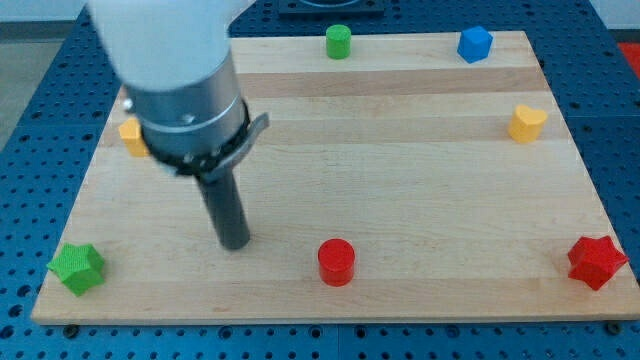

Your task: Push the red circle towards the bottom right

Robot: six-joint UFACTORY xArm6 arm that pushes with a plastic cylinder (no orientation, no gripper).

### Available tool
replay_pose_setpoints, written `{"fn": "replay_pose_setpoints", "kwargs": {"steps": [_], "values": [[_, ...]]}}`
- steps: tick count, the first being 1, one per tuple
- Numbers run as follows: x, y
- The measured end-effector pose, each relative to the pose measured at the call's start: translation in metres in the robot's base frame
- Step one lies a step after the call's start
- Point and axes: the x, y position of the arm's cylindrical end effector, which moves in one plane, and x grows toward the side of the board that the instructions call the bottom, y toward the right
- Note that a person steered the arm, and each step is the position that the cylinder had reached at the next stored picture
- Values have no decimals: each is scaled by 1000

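Note:
The red circle (pixel 336 261) is a short red cylinder near the board's bottom edge, a little right of centre. My tip (pixel 235 244) is the lower end of the dark rod, resting on the wooden board (pixel 400 170) to the left of the red circle, about a hand's width away and not touching it. The arm's grey body fills the view's top left.
A green star (pixel 77 266) sits at the bottom left corner, a red star (pixel 596 261) at the bottom right. A yellow block (pixel 131 134) is partly hidden behind the arm at left. A green cylinder (pixel 338 41), blue block (pixel 474 44) and yellow heart (pixel 527 123) lie along the top and right.

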Motion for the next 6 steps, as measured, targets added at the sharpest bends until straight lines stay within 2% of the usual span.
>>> {"fn": "replay_pose_setpoints", "kwargs": {"steps": [1,2,4,5,6], "values": [[41,48],[29,91],[-33,170],[-50,220],[-50,196]]}}
